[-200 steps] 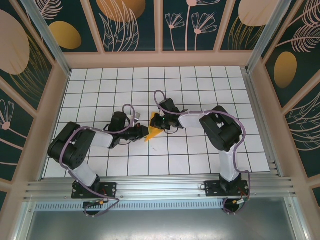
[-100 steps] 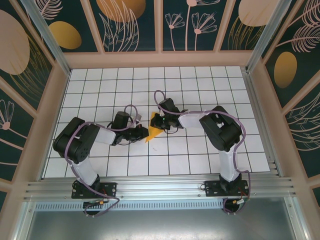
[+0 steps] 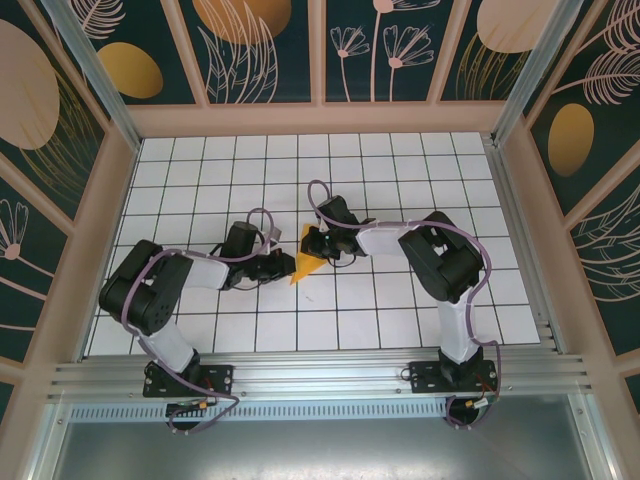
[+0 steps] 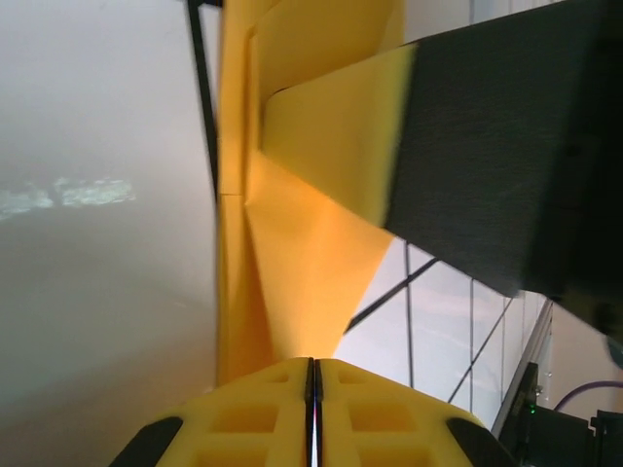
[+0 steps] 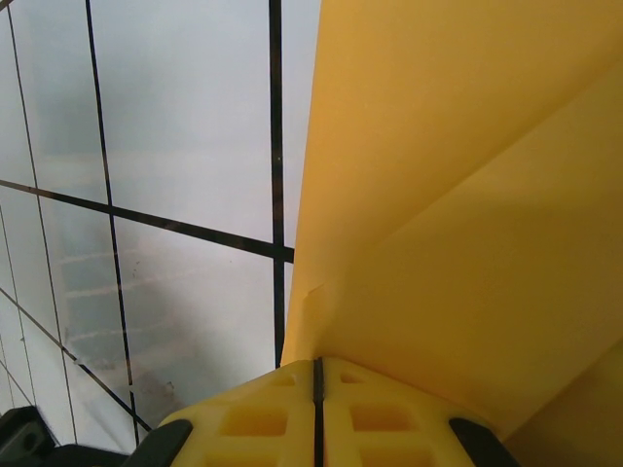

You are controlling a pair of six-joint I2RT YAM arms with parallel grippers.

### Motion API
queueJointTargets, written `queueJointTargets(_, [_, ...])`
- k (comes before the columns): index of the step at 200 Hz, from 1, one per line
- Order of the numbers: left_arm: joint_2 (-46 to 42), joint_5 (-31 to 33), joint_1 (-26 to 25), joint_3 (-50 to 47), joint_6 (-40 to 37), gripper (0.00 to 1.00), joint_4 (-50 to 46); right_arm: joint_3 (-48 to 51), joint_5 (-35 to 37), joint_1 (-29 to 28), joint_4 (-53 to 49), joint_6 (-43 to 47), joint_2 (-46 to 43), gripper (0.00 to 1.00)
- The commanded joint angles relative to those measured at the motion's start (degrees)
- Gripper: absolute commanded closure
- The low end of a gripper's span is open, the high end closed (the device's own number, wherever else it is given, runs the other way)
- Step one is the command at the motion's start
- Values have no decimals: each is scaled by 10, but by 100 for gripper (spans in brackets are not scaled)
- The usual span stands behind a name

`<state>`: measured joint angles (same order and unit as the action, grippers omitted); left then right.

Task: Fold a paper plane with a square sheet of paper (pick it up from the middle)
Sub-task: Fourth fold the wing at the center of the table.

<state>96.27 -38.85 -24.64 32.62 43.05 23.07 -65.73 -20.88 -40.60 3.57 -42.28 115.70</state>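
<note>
I see my left gripper (image 3: 284, 265) pinched closed on the folded orange-yellow paper (image 3: 305, 262), my right gripper (image 3: 313, 243) clamped closed on its far side, paper between them at the middle of the tiled table (image 3: 400, 170)

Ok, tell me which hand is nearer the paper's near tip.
Left. The left hand grips the paper at its left edge, just above that tip; the right hand grips its far end, further from the tip.

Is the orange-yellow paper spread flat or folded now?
Folded: the paper is a small pointed shape, and both wrist views show overlapping layers with creases.
</note>
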Motion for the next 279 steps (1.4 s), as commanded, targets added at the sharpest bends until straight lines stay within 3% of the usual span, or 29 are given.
queueJointTargets(1, [-35, -6, 3, 8, -16, 88, -32, -5, 30, -4, -44, 12, 31, 90])
queueJointTargets(64, [-23, -45, -14, 11, -33, 87, -36, -10, 31, -4, -50, 9, 37, 90])
queueJointTargets(135, [14, 43, -24, 15, -67, 89, -75, -13, 31, -4, -56, 11, 38, 90])
queueJointTargets(210, [56, 64, -24, -33, -50, 94, -23, -11, 34, -4, -62, 16, 40, 90])
queueJointTargets(279, [8, 68, -24, -65, -21, 94, -10, -14, 41, -4, -66, 14, 44, 90])
